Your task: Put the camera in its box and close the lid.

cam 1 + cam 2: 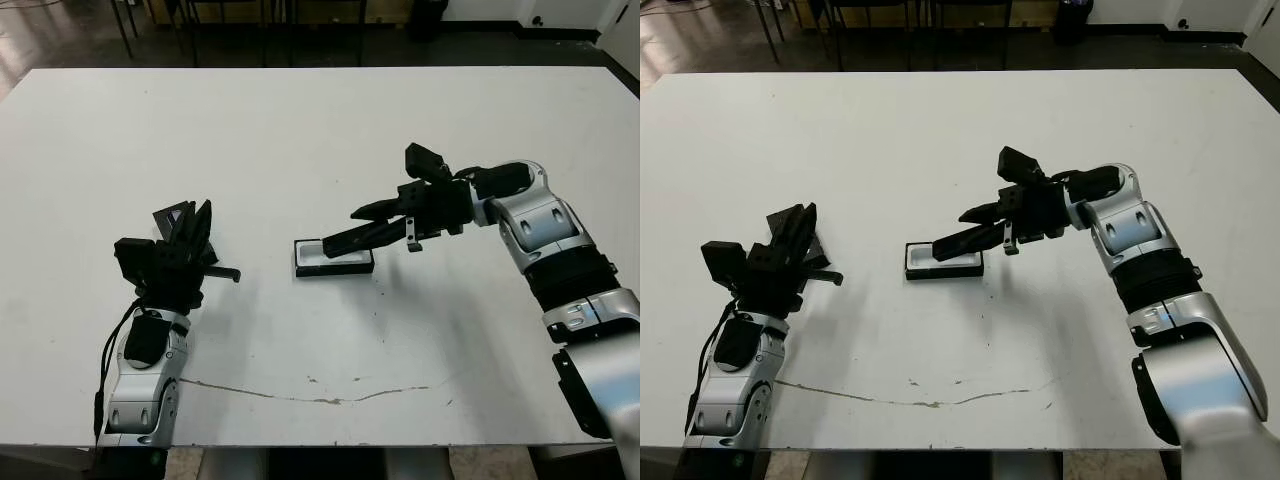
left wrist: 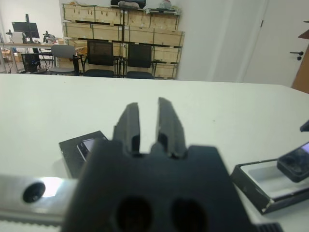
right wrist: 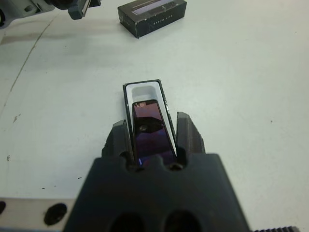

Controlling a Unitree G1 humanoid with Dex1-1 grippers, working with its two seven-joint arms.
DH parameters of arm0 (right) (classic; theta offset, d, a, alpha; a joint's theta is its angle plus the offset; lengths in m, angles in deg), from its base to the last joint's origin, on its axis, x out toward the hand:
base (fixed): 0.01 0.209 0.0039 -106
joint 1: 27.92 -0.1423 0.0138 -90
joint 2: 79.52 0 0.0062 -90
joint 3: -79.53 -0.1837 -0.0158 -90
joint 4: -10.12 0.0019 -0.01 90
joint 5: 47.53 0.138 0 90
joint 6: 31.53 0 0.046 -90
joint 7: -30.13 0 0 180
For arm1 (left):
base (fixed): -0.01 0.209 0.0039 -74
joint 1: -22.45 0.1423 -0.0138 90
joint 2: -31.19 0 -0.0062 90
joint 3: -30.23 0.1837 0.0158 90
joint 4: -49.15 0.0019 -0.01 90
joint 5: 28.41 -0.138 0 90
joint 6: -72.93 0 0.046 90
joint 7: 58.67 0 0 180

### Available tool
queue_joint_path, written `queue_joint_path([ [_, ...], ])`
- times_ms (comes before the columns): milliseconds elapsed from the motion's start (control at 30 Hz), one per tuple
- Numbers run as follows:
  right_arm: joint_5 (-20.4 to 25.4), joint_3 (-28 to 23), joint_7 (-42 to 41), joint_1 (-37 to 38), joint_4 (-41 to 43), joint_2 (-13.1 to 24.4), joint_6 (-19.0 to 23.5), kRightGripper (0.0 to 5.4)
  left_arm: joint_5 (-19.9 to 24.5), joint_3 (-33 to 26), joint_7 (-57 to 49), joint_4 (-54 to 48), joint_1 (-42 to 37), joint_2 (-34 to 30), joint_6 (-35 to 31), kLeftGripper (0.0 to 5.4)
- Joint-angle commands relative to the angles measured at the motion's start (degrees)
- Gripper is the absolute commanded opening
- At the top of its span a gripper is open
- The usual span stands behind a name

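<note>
On the white table (image 1: pixel 300 130), right hand (image 3: pixel 153 137) grips camera (image 3: pixel 150 126) over box (image 3: pixel 140 93).

My left gripper (image 2: pixel 148 126) rises from its black, blurred body, its two black ridged fingers (image 2: pixel 128 123) parallel with a narrow gap between them, holding nothing. Just beyond them, a deep, box-shaped dark rectangular lid (image 2: pixel 79 150) with a small glossy patch lies flat on the white tabletop (image 2: pixel 217 108), partly hidden by the gripper body. Well apart from it on the tabletop lies the shallow black rectangular box (image 2: pixel 260 186) with white lining, open. A slim dark camera (image 2: pixel 295 162) with a bluish-purple sheen sits over the box's lining; I cannot tell whether it touches. Past the tabletop's far edge stand dark office chairs (image 2: pixel 120 58) and stacked wooden crates (image 2: pixel 123 31) against a white wall.
</note>
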Motion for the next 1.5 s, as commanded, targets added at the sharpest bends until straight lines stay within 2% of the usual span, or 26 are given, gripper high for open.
queue_joint_path([
  [33, -1.2, 0.8, -0.1, -0.7, -1.0, -0.7, 0.1, 0.29, -0.7, -0.1, -0.2, 1.1, 0.8, -0.4, -0.1, 0.0],
  [233, -2.5, 1.2, 0.2, -0.4, -2.3, -1.4, -1.9, 0.29, -0.7, 0.0, -0.4, 0.8, 1.1, -0.4, -0.2, 0.0],
  [633, -4.6, 1.7, 1.3, 0.0, -2.5, -2.0, -2.7, 0.29, 0.1, -0.1, 0.2, 1.7, 1.1, -0.2, 0.7, 0.0],
  [1100, -6.9, 3.8, 3.8, -0.1, -0.2, -4.4, -0.5, 0.29, -0.2, 0.0, -0.1, 1.5, 1.5, -0.1, 0.7, 0.0],
  [1300, -6.2, 4.0, 3.7, 0.2, -1.3, -6.7, -0.6, 0.29, 0.5, 0.0, 0.0, 1.3, 1.6, 0.2, 0.4, 0.0],
  [1500, -7.6, 5.3, 4.7, 0.1, -2.4, -8.4, -0.4, 0.29, -0.4, 0.2, -0.6, 1.1, 1.5, 0.0, 0.2, 0.0],
])
